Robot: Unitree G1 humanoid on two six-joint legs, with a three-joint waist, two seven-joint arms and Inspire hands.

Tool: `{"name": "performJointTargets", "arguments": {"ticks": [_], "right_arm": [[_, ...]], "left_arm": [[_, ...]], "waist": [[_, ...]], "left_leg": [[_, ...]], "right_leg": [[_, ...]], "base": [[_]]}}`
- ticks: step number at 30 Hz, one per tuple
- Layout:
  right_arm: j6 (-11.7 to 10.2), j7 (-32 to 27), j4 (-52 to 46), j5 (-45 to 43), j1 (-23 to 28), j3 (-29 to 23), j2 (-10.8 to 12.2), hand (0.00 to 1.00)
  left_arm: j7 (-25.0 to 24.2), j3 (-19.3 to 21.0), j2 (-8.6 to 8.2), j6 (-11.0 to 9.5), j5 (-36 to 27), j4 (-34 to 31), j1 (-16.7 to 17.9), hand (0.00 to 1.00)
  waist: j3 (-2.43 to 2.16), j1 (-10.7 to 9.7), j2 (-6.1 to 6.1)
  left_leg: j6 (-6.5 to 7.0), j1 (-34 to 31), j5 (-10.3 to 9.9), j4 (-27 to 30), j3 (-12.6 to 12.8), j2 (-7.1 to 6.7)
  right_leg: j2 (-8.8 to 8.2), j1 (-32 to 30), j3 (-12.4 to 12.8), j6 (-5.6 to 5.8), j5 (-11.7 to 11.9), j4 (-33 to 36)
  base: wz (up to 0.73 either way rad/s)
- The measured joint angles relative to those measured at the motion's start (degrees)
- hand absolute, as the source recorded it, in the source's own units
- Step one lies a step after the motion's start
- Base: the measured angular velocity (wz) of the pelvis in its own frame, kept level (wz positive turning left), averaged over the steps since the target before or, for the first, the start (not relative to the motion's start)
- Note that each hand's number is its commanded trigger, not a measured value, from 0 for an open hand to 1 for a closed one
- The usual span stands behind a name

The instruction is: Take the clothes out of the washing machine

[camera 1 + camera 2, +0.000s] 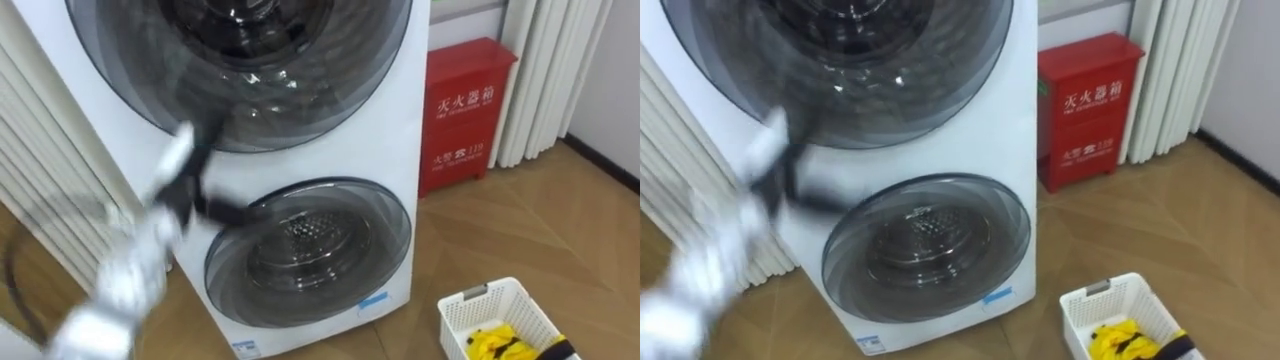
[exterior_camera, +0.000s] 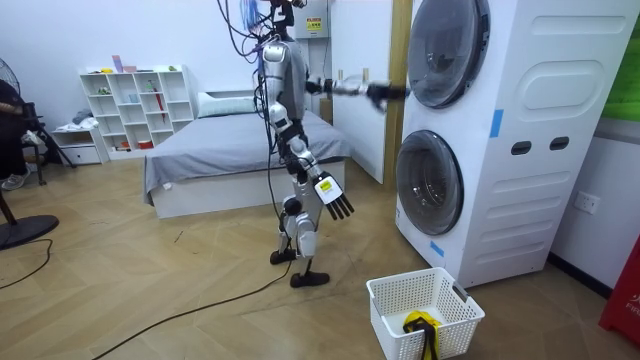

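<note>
The left hand (image 1: pixel 215 208), blurred so its grip is unclear, is reaching between the washing machine (image 1: pixel 395 120)'s two closed doors; the right hand (image 2: pixel 335 200) is hanging open. Yellow clothes (image 1: pixel 497 342) are lying in the basket (image 1: pixel 470 305), near right.

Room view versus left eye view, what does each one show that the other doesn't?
Room view alone: a bed, a white shelf, and the right robot hand hanging open by the robot's side.
Left eye view: more of the red cabinet beside the washer.
Both: the stacked washer, the white basket holding something yellow, and the left arm reaching toward the upper door.
</note>
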Motion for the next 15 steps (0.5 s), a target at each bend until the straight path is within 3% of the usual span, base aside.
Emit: {"name": "performJointTargets", "arguments": {"ticks": [2,4,5,8,10,15], "right_arm": [[0.15,0.89,0.15,1.43,0.01,0.48,2.12,0.00],[0.13,1.10,0.39,1.64,-0.15,0.52,2.52,0.00],[0.09,0.98,0.58,1.81,-0.11,0.49,2.48,0.00],[-0.32,1.36,0.72,3.00,-0.16,0.61,2.82,0.00],[-1.09,2.24,0.88,3.02,-0.06,0.53,2.82,0.00],[-2.26,2.80,2.01,3.23,0.30,-0.20,2.63,0.00]], "left_arm": [[-0.26,-2.00,-3.00,1.84,2.41,5.15,9.56,0.00],[-0.33,-3.15,-4.17,3.33,2.60,7.57,15.14,0.00],[-0.33,-3.18,-5.19,3.29,3.06,10.32,17.41,0.00],[0.34,-2.84,-5.81,2.68,2.93,16.83,19.98,0.00],[1.49,-1.62,-5.94,0.22,1.93,22.28,20.33,0.00],[5.53,5.54,-6.16,-2.89,1.19,28.92,24.00,0.00]], "waist": [[-0.24,0.38,-3.84],[-0.31,1.09,-5.42],[-0.35,2.62,-5.73],[-0.25,4.72,-5.67],[0.13,5.40,-5.19],[0.18,5.67,-4.74]], "left_leg": [[-0.64,-0.57,0.37,0.01,-2.12,0.34],[-1.03,-1.42,0.24,0.00,-3.13,0.67],[-1.35,-1.20,0.05,-0.08,-3.14,0.83],[-1.36,-0.51,0.03,-0.12,-3.73,0.79],[-1.36,0.30,0.03,-0.39,-4.33,0.80],[-1.42,0.32,0.00,-0.39,-4.80,0.87]], "right_leg": [[-0.03,0.07,-1.90,-0.43,-0.24,-0.19],[-0.07,0.28,-3.60,-0.68,0.00,-1.30],[0.00,0.61,-3.76,-0.66,0.03,-1.63],[-0.23,2.09,-4.67,-0.58,0.10,-2.48],[-0.28,3.37,-5.20,-0.53,0.13,-3.07],[-0.13,3.38,-5.39,-0.59,-0.28,-2.87]], "base": [[0.47],[0.41],[0.24],[0.16],[0.16],[0.06]]}}
